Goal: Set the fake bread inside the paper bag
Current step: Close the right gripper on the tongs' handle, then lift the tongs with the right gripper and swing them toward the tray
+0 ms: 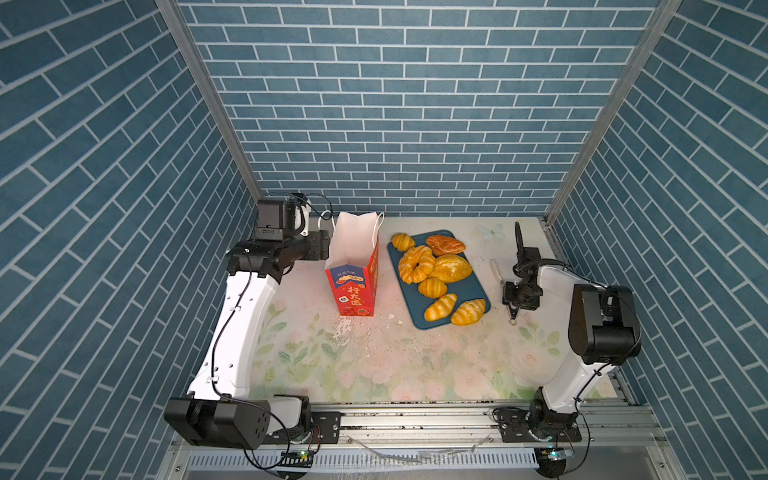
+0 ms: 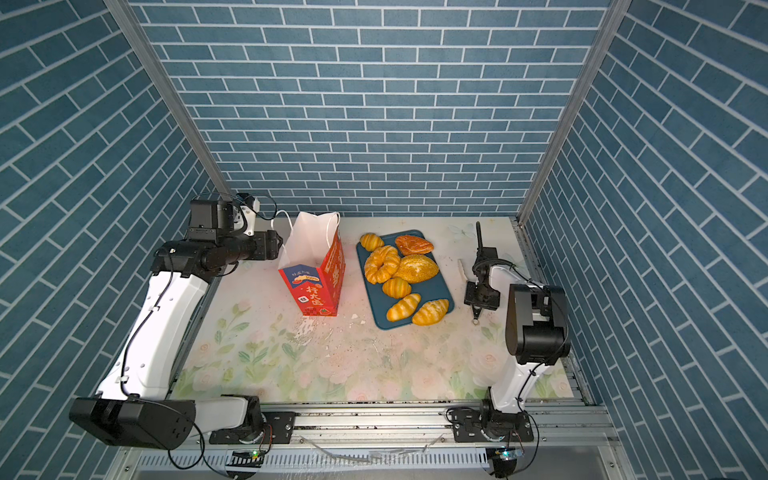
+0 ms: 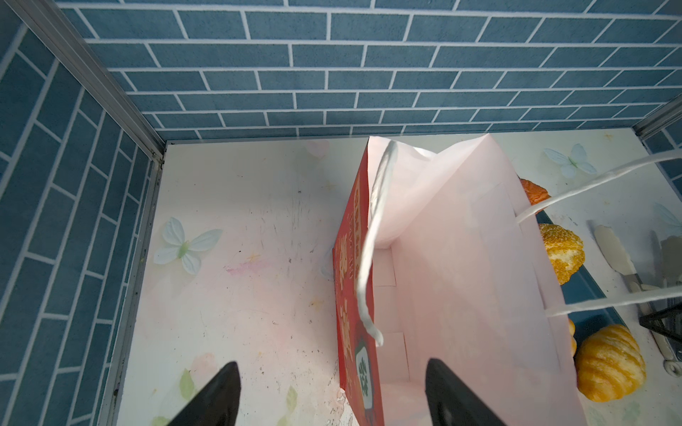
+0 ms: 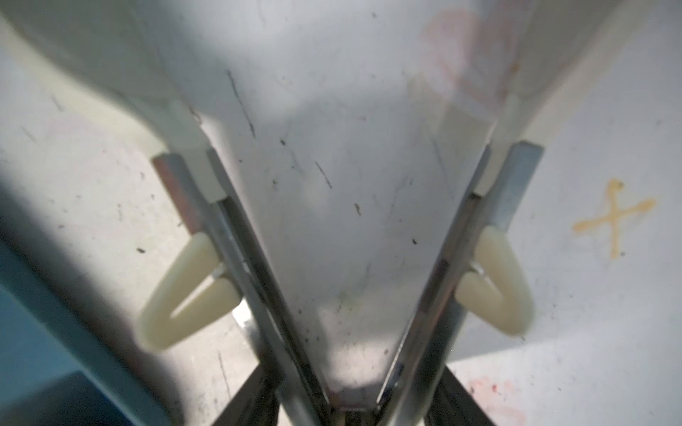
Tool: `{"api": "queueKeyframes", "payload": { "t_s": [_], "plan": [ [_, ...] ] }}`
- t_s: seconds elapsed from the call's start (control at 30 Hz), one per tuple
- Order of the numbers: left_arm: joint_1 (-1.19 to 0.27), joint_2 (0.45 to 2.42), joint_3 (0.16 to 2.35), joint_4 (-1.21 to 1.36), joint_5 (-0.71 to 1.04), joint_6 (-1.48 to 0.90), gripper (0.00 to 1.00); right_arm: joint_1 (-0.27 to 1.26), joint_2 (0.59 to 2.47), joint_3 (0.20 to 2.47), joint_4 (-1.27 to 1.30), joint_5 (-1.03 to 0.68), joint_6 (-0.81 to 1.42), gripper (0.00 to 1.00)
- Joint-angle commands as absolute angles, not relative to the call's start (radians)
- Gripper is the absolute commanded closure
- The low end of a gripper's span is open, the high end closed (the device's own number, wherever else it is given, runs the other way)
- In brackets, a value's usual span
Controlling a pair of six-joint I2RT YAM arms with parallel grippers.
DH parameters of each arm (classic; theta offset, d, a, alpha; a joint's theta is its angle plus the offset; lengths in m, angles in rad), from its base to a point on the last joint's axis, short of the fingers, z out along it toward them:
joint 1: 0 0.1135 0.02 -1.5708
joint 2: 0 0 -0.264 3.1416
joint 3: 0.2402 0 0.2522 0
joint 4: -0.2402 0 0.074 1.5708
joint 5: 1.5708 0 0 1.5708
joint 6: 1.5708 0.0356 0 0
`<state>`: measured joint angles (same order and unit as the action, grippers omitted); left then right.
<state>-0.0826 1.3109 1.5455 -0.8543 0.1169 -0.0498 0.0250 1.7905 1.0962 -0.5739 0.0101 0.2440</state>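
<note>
Fake bread (image 1: 451, 268) on tray (image 1: 473, 291) betw. paper bag (image 1: 353, 286) & R tool (image 1: 515, 296) gripping tongs (image 4: 240, 265); L tool (image 3: 332, 365) open by bag rim.

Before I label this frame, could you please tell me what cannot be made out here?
The paper bag floor: its own walls hide it in both top views.
Whether the right gripper grips the tongs: right wrist view blurred, fingers cropped.
Most fake bread: behind the bag in left wrist view.

My floral tabletop (image 1: 374, 365) carries a red bag (image 1: 353, 291) standing upright left of centre, a teal tray (image 1: 467, 289) just beside it on the right, tongs (image 1: 495, 269) further right, and white crumbs (image 1: 391, 316) scattered in front.
</note>
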Motion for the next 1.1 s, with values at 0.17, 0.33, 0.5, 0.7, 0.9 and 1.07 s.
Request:
{"api": "queueKeyframes", "payload": {
  "t_s": [0.17, 0.33, 0.5, 0.7, 0.9, 1.07],
  "plan": [
    [-0.076, 1.296, 1.538, -0.841, 0.116, -0.051, 0.20, 0.021, 1.756, 1.114, -0.618, 0.012, 0.191, 0.49],
    [-0.077, 1.294, 1.538, -0.841, 0.115, -0.052, 0.20, 0.022, 1.707, 1.117, -0.624, 0.021, 0.185, 0.52],
    [-0.077, 1.290, 1.537, -0.838, 0.114, -0.052, 0.20, 0.023, 1.626, 1.127, -0.633, 0.030, 0.168, 0.52],
    [-0.076, 1.295, 1.534, -0.831, 0.116, -0.055, 0.20, 0.024, 1.546, 1.155, -0.666, 0.043, 0.146, 0.52],
    [-0.077, 1.296, 1.535, -0.826, 0.118, -0.058, 0.20, 0.026, 1.510, 1.157, -0.678, 0.042, 0.134, 0.52],
    [-0.077, 1.294, 1.537, -0.828, 0.115, -0.059, 0.20, 0.032, 1.490, 1.156, -0.688, 0.051, 0.122, 0.53]
  ]
}}
